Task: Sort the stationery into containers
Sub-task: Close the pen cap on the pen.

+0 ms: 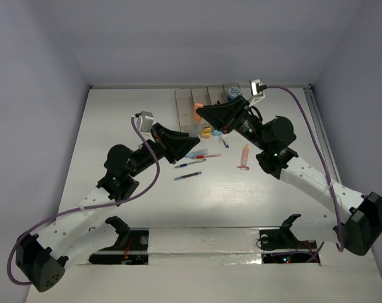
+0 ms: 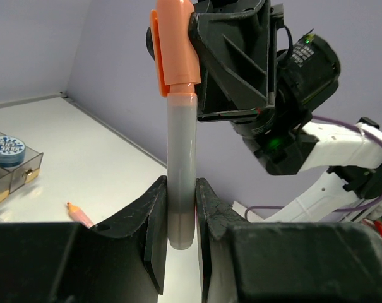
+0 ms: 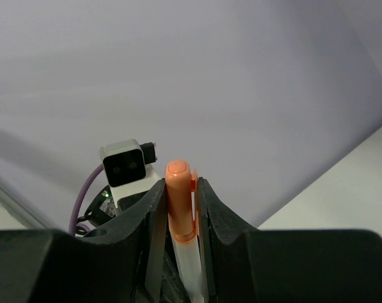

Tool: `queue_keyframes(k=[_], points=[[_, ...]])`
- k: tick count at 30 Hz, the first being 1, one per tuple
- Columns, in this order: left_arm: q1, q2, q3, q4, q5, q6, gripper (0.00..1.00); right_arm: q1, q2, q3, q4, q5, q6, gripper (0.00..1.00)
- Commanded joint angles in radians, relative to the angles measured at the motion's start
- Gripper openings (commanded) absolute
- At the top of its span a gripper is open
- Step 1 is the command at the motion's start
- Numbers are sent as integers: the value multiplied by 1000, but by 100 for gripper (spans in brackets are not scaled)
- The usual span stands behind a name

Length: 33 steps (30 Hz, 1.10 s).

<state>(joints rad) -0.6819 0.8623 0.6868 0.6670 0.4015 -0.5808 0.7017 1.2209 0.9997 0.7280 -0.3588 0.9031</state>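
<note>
one marker (image 2: 180, 126): grey barrel (image 2: 181, 177), orange cap (image 3: 180, 199)

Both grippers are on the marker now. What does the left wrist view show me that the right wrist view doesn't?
Only the left wrist view shows the left gripper shut on the pale barrel of the marker, the containers holding a blue-white roll, and a pink stick lying nearby. Only the right wrist view shows the left arm's camera and purple cable. Both show the marker with the right gripper clamping its orange cap.

Loose pens (image 1: 191, 164) crowding tabletop before containers (image 1: 185, 106)
</note>
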Motion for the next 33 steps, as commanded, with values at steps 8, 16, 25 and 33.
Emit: queue_keyframes(k=[8, 16, 25, 33], points=[[-4, 38, 54, 281, -179, 24, 0, 42, -61, -130, -50, -225, -50, 0], [-4, 64, 82, 485, -24, -157, 0, 42, -18, -181, 200, -353, -72, 0], [-4, -29, 154, 306, -96, -38, 0, 42, -46, -108, -20, -316, -62, 0], [-4, -3, 223, 246, -76, -13, 0, 65, -38, -93, -367, -322, -147, 0]])
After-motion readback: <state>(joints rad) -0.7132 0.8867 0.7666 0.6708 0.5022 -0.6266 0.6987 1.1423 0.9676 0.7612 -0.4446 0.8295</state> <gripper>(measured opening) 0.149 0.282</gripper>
